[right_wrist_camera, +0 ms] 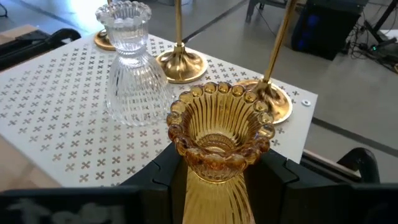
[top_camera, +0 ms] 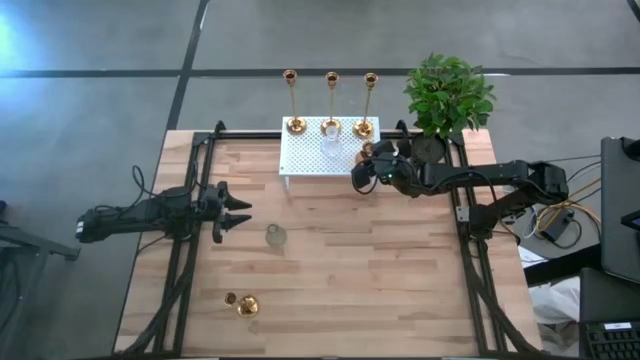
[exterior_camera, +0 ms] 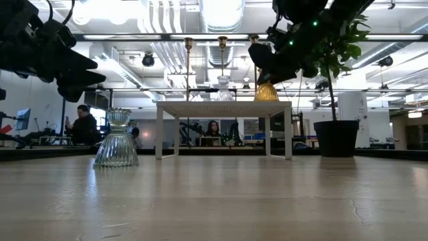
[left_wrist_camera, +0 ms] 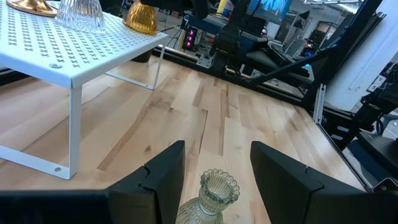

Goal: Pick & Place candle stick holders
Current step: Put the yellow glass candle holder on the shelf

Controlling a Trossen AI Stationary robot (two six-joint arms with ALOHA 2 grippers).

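Amber holder over a crowded shelf.
My right gripper (right_wrist_camera: 214,177) pinches the amber glass holder (right_wrist_camera: 214,134); lowering it could topple the brass candlestick (right_wrist_camera: 267,99) at one o'clock. Left gripper (left_wrist_camera: 214,171) waits, spread.

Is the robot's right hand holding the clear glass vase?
No, the right gripper holds a ribbed amber glass holder, while the clear ribbed glass vase stands free on the white perforated metal shelf.

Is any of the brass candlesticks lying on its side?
No, the fourth brass candlestick stands upright, alone on the wooden table near its front edge; the other three stand upright on the white rack.
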